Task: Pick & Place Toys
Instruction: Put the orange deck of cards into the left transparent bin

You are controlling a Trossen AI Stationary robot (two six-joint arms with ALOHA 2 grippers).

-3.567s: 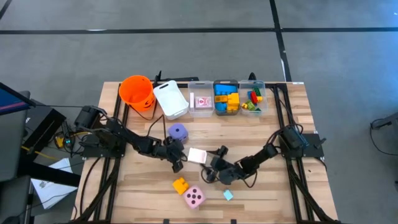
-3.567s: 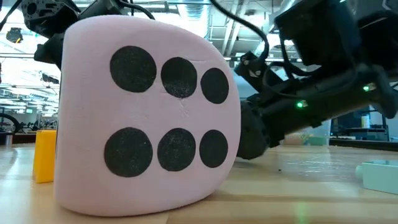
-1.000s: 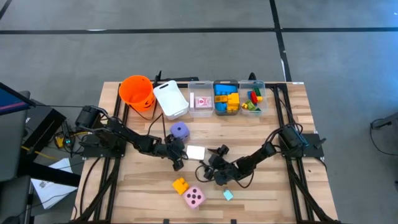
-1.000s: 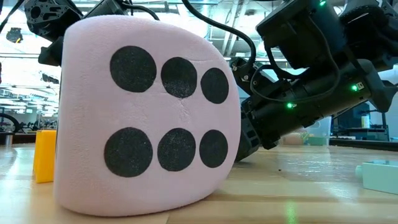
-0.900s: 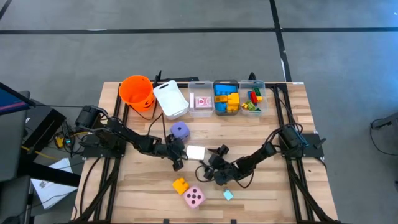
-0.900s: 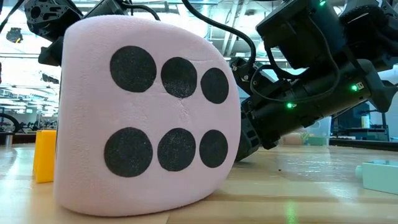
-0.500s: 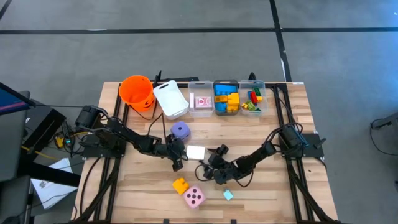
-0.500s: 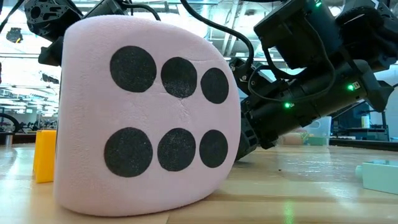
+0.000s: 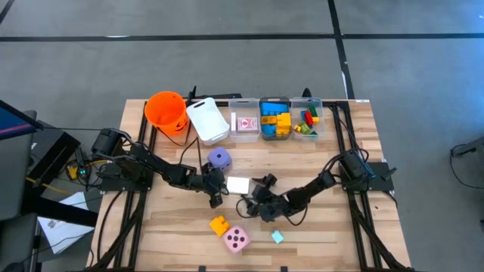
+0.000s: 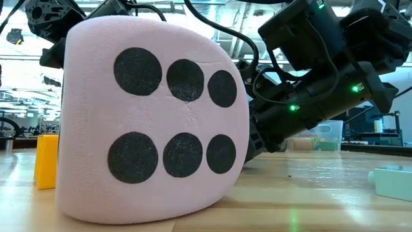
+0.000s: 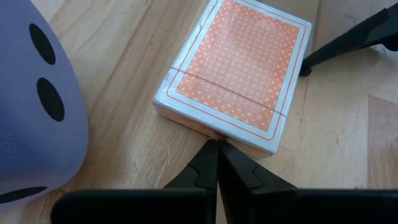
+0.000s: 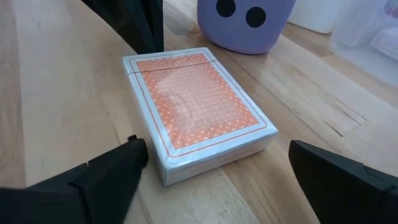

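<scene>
A deck of cards (image 9: pixel 237 185) with an orange patterned back, wrapped in clear film, lies flat on the table's middle. My left gripper (image 9: pixel 217 198) is shut, its tips at the deck's short end (image 11: pixel 216 149). My right gripper (image 9: pixel 253 199) is open at the opposite short end, one finger (image 12: pixel 127 163) beside the deck's corner and the other (image 12: pixel 336 174) well off to its side. A purple die (image 9: pixel 218 159) stands just beyond the deck. A pink die (image 9: pixel 236 239), an orange-yellow brick (image 9: pixel 219 225) and a light blue brick (image 9: pixel 277 236) lie nearer the table's front edge. My left gripper's shut fingertips (image 11: pixel 211 155) meet the lower edge of the deck's short end (image 11: pixel 214 134), coming slanted down from the table's left. The deck lies flat on the table. My right gripper's finger (image 12: pixel 134 152) stands close beside the deck's long side; whether it touches, I cannot tell.
An orange bucket (image 9: pixel 166 112), a tipped white bin (image 9: pixel 208 121) and three clear bins (image 9: pixel 275 121) holding cards and bricks line the far edge. The pink die (image 10: pixel 148 122) fills most of the low view.
My right gripper has gone a little toward the table's left, closer to the deck, and its arm has risen slightly. The deck has turned and shifted slightly toward the far side; my left gripper has hardly moved.
</scene>
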